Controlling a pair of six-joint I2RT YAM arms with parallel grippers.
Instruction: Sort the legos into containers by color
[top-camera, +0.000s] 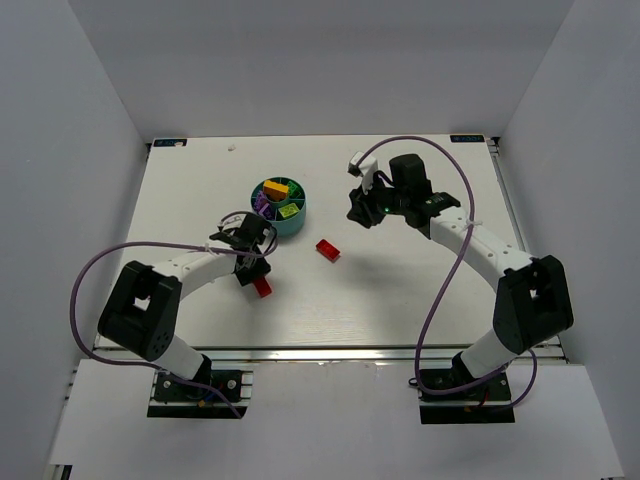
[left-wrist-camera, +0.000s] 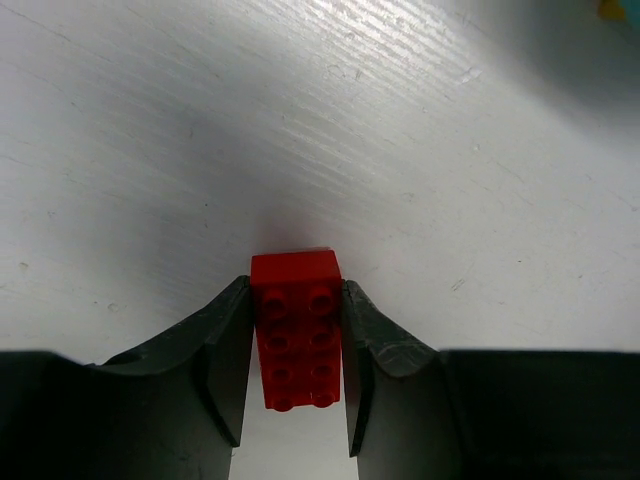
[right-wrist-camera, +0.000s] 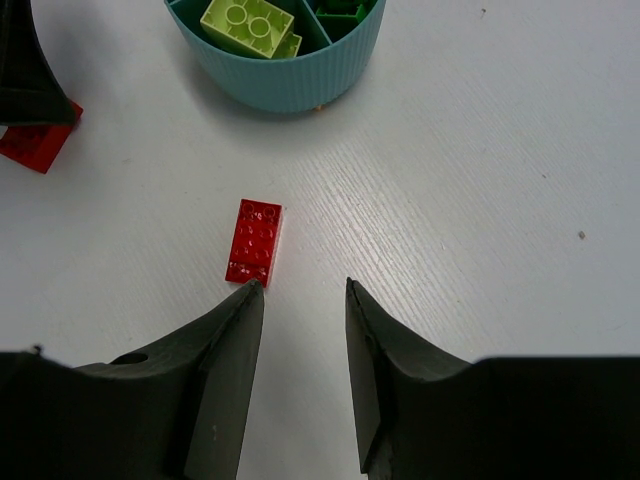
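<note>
Between the fingers of the left end effector a red brick is pinched by its long sides (probably light, stiff, slick). A second red brick lies on the worktop near the bowl; the right end effector gapes empty.

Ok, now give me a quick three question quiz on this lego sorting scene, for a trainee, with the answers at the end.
1. True or false: the right gripper is holding a brick.
2. What colour is the gripped brick in the left gripper? A purple, B red, C orange.
3. How many red bricks are outside the teal bowl?

Key: 1 false, its jaws are open and empty. 2 B. 3 two: the gripped brick and the loose brick.
</note>
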